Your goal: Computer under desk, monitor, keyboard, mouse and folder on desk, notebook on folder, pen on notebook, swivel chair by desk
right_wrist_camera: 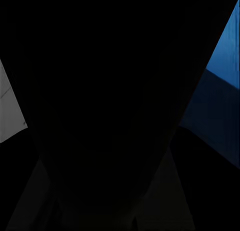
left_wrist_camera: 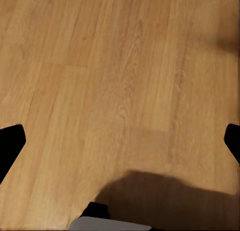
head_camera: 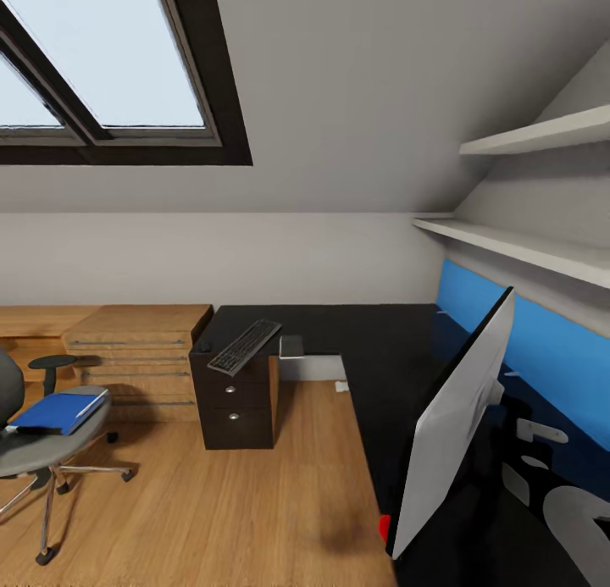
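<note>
My left gripper [left_wrist_camera: 120, 141] hangs wide over bare floor, whether the right holds the monitor [head_camera: 453, 426] I cannot tell, the keyboard [head_camera: 244, 346] sits on the bench [head_camera: 373, 350], but the folder [head_camera: 59, 411] waits on the swivel chair [head_camera: 34, 439] at nine o'clock.

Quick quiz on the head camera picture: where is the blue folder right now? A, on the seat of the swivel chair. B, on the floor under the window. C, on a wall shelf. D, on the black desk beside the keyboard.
A: the blue folder lies flat on the grey seat of the swivel chair, apart from the keyboard on the desk.
</note>
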{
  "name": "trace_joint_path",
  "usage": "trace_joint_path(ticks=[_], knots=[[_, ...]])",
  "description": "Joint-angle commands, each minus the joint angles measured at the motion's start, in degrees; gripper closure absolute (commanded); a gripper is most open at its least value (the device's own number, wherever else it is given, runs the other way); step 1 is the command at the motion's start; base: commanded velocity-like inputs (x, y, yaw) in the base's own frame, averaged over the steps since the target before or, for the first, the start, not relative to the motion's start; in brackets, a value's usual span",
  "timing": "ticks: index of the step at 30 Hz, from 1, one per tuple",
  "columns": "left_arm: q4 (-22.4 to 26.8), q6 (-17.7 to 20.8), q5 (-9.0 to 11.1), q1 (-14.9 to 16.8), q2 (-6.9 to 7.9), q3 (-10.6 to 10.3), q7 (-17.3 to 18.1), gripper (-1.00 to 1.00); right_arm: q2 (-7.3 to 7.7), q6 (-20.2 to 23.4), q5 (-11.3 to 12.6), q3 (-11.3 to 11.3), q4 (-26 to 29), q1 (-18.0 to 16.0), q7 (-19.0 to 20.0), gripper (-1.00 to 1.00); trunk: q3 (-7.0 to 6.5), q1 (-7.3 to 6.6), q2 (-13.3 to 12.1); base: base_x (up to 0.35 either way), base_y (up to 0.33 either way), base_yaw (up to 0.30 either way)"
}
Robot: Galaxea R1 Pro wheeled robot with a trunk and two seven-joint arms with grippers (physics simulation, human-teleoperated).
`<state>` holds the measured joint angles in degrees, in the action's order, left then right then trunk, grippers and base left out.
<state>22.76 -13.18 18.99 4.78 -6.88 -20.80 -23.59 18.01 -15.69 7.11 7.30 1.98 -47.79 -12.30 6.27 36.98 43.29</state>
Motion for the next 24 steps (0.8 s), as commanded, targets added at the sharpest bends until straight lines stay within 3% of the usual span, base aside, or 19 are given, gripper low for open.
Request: trace_joint_path(ticks=[1,10,11,13,14,15,17,18,19,22,24], knots=[[0.0,-0.27,0.52,0.06,0.03,-0.47,-0.36,-1.0,0.02,-0.48,1.83,-1.15,-0.31,-0.01,0.0,1.0,0.11,-0.01,0.07,-0.187,-0.286,0.0],[1.44,-0.15,0.76,0.06,1.47,-0.27,-0.3,-1.0,-0.05,-0.48,1.73,-1.19,-0.31,-0.02,0.0,1.0,0.11,-0.01,0.07,-0.048,-0.285,0.0],[13.66,1.86,0.86,0.06,2.06,0.63,-0.6,-1.0,-0.07,-0.48,1.69,-1.22,-0.31,-0.02,0.0,1.0,0.11,-0.01,0.07,-0.001,-0.024,0.0],[19.31,5.43,0.98,0.06,2.23,1.79,-0.69,-1.0,-0.08,-0.48,1.69,-1.19,-0.31,-0.02,0.0,1.0,0.11,-0.01,0.07,-0.001,-0.014,0.0],[26.12,10.79,1.02,0.06,2.31,2.75,-0.88,-1.0,-0.08,-0.48,1.69,-1.17,-0.31,-0.02,0.0,1.0,0.11,-0.01,0.07,0.0,-0.006,0.0],[40.72,22.42,1.31,0.06,2.36,3.49,-2.98,-1.0,-0.08,-0.48,1.68,-1.18,-0.29,-0.02,0.0,1.0,0.11,-0.01,0.07,0.0,-0.002,0.0],[48.7,27.84,2.54,0.06,2.33,3.64,-4.88,-1.0,-0.08,-0.48,1.68,-1.2,-0.27,-0.01,0.0,1.0,0.11,-0.01,0.07,0.0,-0.001,0.0],[55.18,31.1,5.24,-0.04,2.54,3.72,-5.95,-1.0,-0.08,-0.48,1.68,-1.23,-0.3,-0.02,0.0,1.0,0.11,-0.01,0.07,0.0,0.0,0.0],[57.23,32.06,6.2,-1.1,3.66,3.73,-6.29,-1.0,-0.08,-0.54,1.67,-1.19,-0.27,-0.01,0.0,1.0,0.11,-0.01,0.07,0.0,0.0,0.0],[57.95,32.09,6.25,-2.39,5.19,3.74,-6.39,-1.0,-0.1,-0.74,1.63,-1.22,-0.24,-0.02,0.0,1.0,0.11,-0.01,0.07,0.0,0.0,0.0],[60.64,32.22,6.34,-3.8,7.44,3.73,-6.44,-1.0,-0.09,-0.94,1.61,-1.23,-0.23,-0.02,0.0,1.0,0.11,-0.01,0.07,0.0,0.0,0.0]])
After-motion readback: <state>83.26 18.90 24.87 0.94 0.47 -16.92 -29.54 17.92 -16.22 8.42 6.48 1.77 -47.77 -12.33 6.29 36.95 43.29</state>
